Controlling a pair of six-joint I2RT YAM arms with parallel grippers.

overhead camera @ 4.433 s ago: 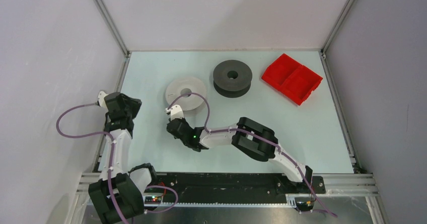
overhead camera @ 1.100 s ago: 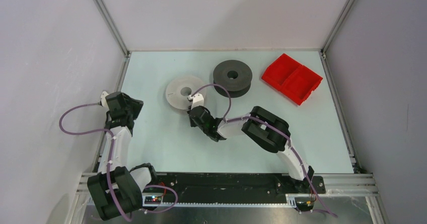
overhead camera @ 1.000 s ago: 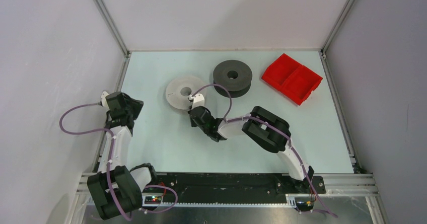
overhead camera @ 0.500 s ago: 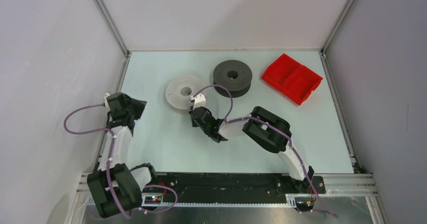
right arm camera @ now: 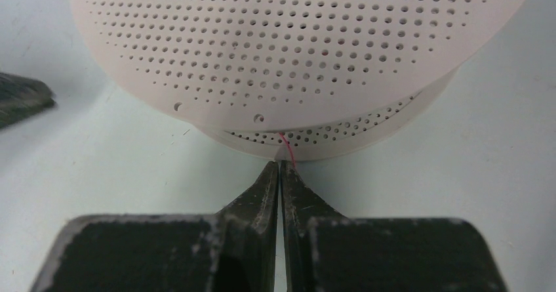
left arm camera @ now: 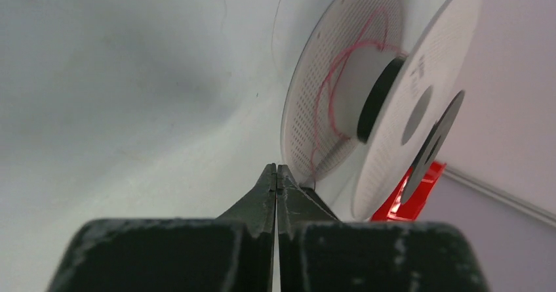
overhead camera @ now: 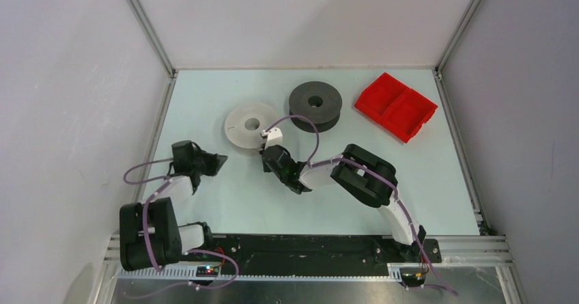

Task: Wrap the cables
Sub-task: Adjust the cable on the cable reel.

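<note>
The white spool [overhead camera: 252, 126] lies flat on the table, with the dark grey spool [overhead camera: 315, 105] behind it to the right. My right gripper [overhead camera: 266, 152] sits at the white spool's near right edge. In the right wrist view its jaws [right arm camera: 280, 164] are shut, and a thin red cable [right arm camera: 286, 149] runs from the perforated flange [right arm camera: 295, 49] to the fingertips. My left gripper [overhead camera: 222, 158] is low on the table, left of that spool and pointing at it. It is shut [left arm camera: 277, 167] with nothing visible between the tips. The cable [left arm camera: 328, 88] loops loosely between the flanges.
A red two-compartment tray [overhead camera: 396, 106] stands at the back right, also visible past the spools [left arm camera: 419, 197]. The pale table [overhead camera: 225, 201] is walled on three sides, with an aluminium rail along the left edge [overhead camera: 158, 123].
My left arm has swung down and to the right toward the white spool, and its gripper has closed. The right gripper has crept slightly right along the spool's near edge.
</note>
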